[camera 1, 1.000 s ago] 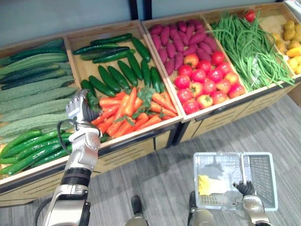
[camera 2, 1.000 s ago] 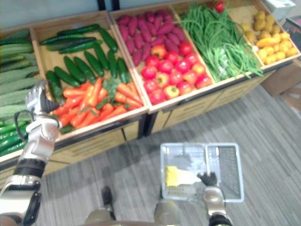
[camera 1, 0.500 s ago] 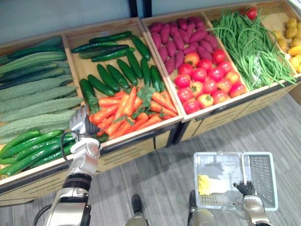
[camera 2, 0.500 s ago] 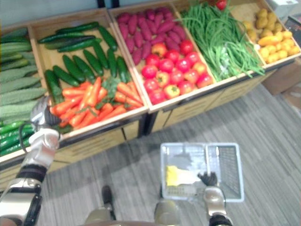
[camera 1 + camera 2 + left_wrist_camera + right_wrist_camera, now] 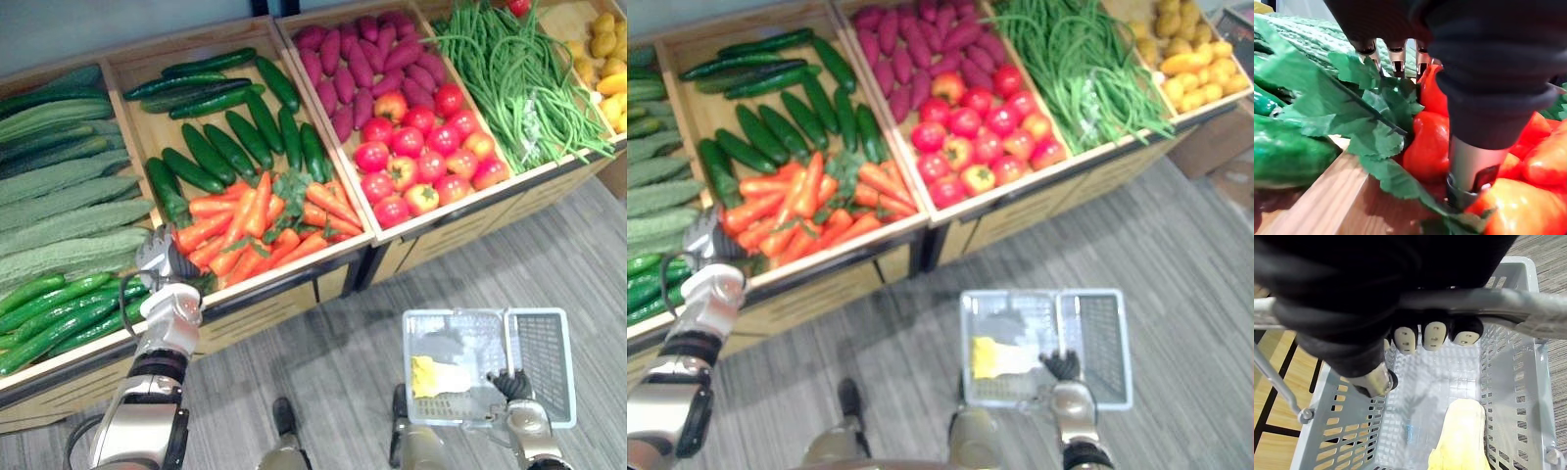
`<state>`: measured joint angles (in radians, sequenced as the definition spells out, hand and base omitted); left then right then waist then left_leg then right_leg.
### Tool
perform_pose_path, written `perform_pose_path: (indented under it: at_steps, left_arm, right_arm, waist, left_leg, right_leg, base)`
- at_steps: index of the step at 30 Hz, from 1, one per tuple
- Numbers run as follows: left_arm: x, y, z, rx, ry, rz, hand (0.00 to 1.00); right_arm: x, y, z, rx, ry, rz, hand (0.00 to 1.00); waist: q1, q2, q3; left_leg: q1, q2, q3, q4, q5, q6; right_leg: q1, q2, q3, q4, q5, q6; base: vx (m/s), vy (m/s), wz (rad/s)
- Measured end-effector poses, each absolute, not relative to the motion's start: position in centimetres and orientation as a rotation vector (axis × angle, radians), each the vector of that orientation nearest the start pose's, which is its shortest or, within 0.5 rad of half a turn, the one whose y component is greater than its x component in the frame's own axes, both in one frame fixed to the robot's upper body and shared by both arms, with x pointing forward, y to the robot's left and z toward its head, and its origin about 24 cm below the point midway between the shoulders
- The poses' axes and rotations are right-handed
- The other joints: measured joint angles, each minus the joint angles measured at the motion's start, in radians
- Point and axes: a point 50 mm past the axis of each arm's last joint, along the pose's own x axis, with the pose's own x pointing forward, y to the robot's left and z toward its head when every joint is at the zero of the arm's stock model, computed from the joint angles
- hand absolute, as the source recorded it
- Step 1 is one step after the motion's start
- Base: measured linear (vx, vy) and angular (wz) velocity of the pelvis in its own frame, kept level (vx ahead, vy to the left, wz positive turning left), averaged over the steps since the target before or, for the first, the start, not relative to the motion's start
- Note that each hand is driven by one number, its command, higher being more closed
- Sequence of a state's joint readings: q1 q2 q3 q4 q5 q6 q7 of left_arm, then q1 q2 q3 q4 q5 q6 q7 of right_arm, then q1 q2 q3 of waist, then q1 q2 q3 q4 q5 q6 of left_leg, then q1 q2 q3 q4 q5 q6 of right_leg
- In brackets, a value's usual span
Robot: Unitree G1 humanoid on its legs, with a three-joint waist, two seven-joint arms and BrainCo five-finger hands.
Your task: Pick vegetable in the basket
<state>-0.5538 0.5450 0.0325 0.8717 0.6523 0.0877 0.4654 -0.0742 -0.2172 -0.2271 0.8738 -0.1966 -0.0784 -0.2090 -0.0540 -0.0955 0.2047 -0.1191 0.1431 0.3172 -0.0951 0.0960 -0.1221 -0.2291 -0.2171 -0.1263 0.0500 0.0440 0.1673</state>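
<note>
Left hand [image 5: 160, 257] has come down at the front left corner of the carrots [image 5: 257, 227]. These lie in their crate [image 5: 274, 274]; none is in the basket [image 5: 409, 362] yet. Carrot leaves [image 5: 1376, 105] cover its grasp, so whether it holds a carrot cannot be told, though it possibly does. Right hand [image 5: 510, 385] is clenched round the basket's handle [image 5: 1474, 301]. A yellow item [image 5: 436, 377] inside is unidentifiable.
</note>
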Motion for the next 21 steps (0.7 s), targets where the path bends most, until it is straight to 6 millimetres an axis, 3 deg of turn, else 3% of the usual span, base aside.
perform_pose_path:
  at_steps: [2,13,14,21]
  left_arm:
    - [32.85,32.39,8.7,1.193,0.158,0.622,1.0]
    - [33.03,32.29,9.0,1.191,0.14,0.629,1.0]
    - [33.03,32.28,9.0,1.191,0.139,0.628,0.0]
    - [33.2,31.84,8.8,1.21,0.137,0.595,0.0]
  right_arm:
    - [18.97,-26.75,-9.51,-0.369,0.687,-0.396,1.0]
    - [19.26,-26.47,-9.35,-0.386,0.664,-0.371,1.0]
    - [19.28,-26.51,-9.32,-0.391,0.663,-0.367,1.0]
    - [19.45,-26.85,-9.03,-0.407,0.648,-0.365,1.0]
  waist:
    - [-0.001,-0.003,0.002]
    - [0.0,-0.013,0.012]
    - [0.0,-0.013,0.013]
    - [0.0,-0.011,0.022]
  left_leg:
    - [0.0,0.0,0.0,0.0,0.0,0.0]
    - [0.0,0.0,-0.004,0.0,0.0,0.0]
    - [0.0,0.0,-0.004,0.0,0.0,0.0]
    - [0.001,-0.001,-0.006,0.0,0.0,0.0]
  right_leg:
    - [0.0,0.0,0.0,0.0,0.0,0.0]
    - [0.003,-0.001,-0.003,-0.001,0.0,0.0]
    - [0.003,-0.001,-0.003,-0.001,0.0,0.0]
    - [0.005,-0.001,-0.005,0.0,0.0,0.0]
  base:
    - [0.0,0.0,0.0]
    - [0.0,0.0,0.0]
    - [0.0,0.0,0.0]
    - [0.0,0.0,0.0]
